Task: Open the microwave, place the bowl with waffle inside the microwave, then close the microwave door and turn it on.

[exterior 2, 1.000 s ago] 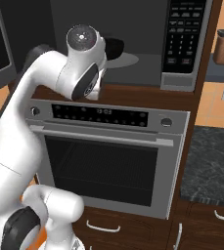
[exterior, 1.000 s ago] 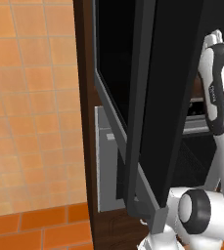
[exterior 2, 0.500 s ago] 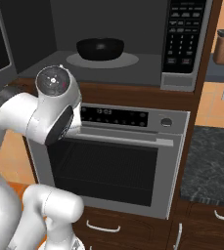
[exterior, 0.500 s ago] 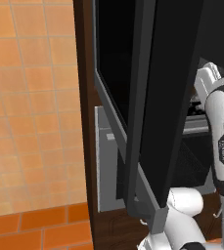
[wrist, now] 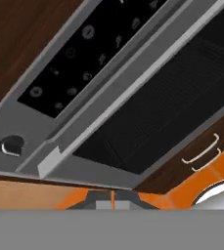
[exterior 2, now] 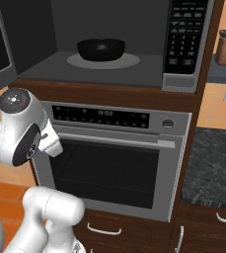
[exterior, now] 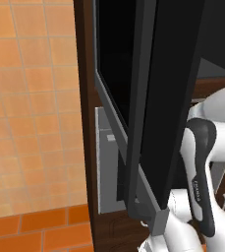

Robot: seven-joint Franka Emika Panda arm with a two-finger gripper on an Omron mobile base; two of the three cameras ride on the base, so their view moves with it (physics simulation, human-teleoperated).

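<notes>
Microwave (exterior 2: 134, 44) stands open in the brown cabinet; its door (exterior: 168, 98) is swung out to the left, edge-on in the left base view. Black bowl (exterior 2: 100, 49) sits on the round plate (exterior 2: 127, 61) inside the cavity, above the oven (exterior 2: 114, 163). Gripper (wrist: 112, 200) jaws fully closed, holding nothing, facing the oven front and its bar handle (wrist: 123, 102).

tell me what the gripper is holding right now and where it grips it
Nothing. In the hand view the gripper is shut on itself, fingertips together, pointed at the oven. The bowl sits inside the open microwave.
</notes>
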